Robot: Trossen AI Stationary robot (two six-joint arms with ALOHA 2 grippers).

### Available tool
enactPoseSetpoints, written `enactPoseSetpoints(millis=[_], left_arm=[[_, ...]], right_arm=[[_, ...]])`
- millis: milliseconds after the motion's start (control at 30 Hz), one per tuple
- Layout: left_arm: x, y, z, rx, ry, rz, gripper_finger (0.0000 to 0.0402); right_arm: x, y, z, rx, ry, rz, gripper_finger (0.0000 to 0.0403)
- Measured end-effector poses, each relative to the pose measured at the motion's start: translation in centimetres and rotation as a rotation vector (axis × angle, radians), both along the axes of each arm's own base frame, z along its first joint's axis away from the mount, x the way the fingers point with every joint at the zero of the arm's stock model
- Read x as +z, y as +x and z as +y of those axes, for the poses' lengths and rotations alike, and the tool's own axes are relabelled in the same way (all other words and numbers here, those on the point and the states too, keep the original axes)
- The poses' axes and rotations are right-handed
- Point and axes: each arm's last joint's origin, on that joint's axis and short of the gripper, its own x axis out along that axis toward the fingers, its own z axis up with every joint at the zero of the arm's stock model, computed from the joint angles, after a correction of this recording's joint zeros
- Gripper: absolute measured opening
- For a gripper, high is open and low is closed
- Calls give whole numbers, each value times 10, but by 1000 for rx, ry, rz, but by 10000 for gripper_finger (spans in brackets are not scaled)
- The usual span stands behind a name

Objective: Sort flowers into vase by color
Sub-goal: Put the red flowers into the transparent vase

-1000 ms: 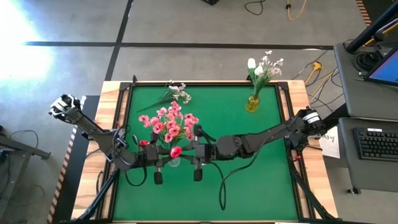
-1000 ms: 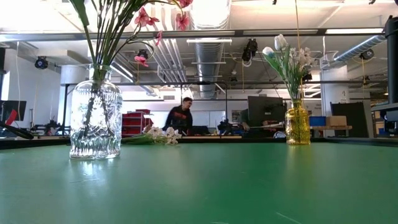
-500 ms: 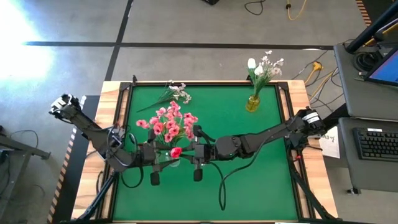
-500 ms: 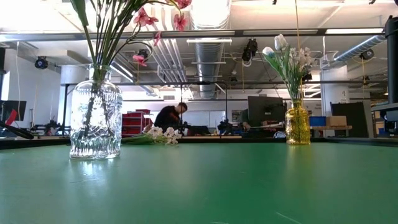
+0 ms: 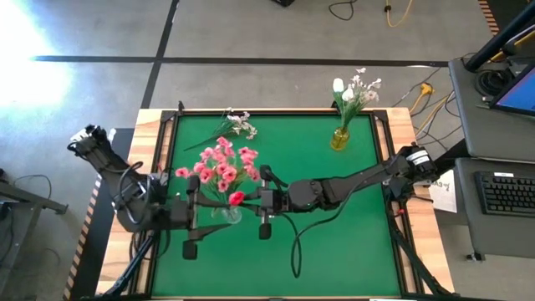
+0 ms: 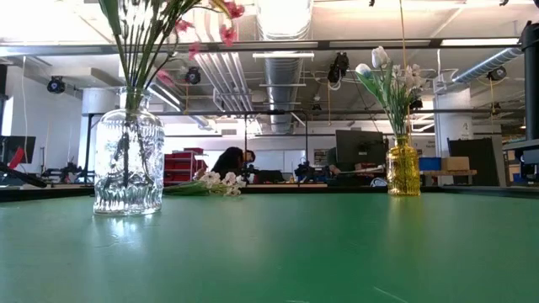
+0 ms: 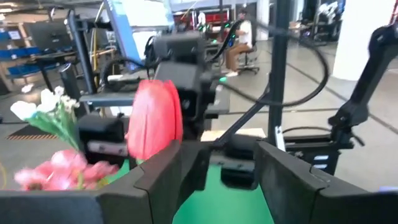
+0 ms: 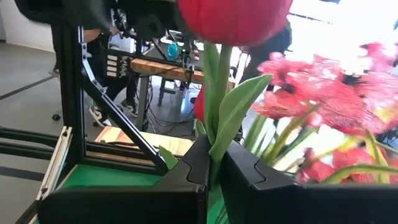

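Two vases: clear ribbed glass vase (image 6: 128, 160) with pink blossoms, small amber glass vase (image 6: 402, 168) with white flowers; one loose white-blossom spray (image 5: 234, 124) on green table (image 5: 334, 234); right gripper (image 8: 214, 165) pinching one red tulip (image 8: 235, 18) by its stem; left gripper (image 7: 217, 168) spread, empty.

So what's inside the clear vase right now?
The clear vase holds green stems of pink blossom sprays. The right gripper pinches a red tulip above it; its stem end is hidden behind the gripper.

green table mat (image 5: 334, 242), keyboard (image 5: 508, 192), person at desk (image 6: 229, 162)
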Motion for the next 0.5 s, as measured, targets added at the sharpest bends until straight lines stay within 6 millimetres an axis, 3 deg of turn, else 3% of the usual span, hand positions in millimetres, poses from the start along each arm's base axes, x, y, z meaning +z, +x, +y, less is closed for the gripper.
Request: enactPoseSetpoints(millis=[500], left_arm=[[6, -4, -3, -19, 4, -13, 185]], right_arm=[[2, 2, -6, -19, 78, 22, 18]])
